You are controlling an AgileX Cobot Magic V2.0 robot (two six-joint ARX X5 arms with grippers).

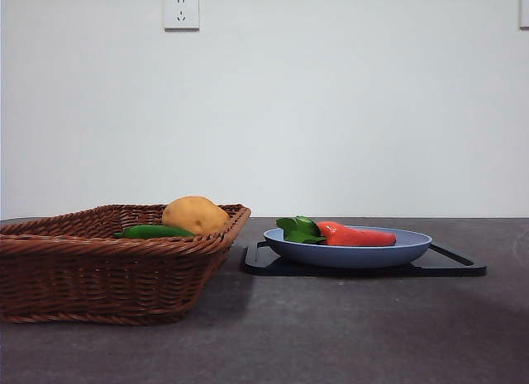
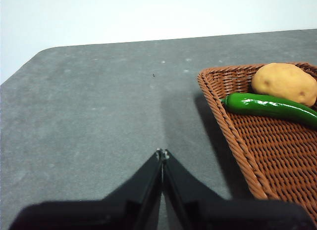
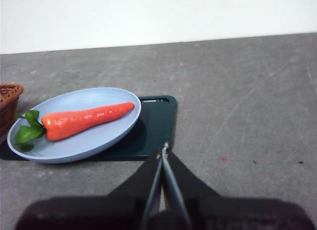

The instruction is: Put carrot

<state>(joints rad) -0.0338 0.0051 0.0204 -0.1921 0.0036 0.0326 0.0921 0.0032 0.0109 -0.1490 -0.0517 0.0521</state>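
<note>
Only wrist views: left gripper (image 2: 162, 152) and right gripper (image 3: 165, 148), jaws pressed together.
Carrot (image 1: 357, 234) laid lengthwise across blue plate (image 1: 413, 248), leaves at 9 o'clock, tip at 3 in the front view.

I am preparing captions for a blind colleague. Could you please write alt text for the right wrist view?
An orange-red carrot with green leaves lies on a light blue plate, which sits on a dark tray on a grey table. The right pincer, shut and empty, is beside the tray, apart from the carrot. A wicker basket's corner shows at the edge.
</note>
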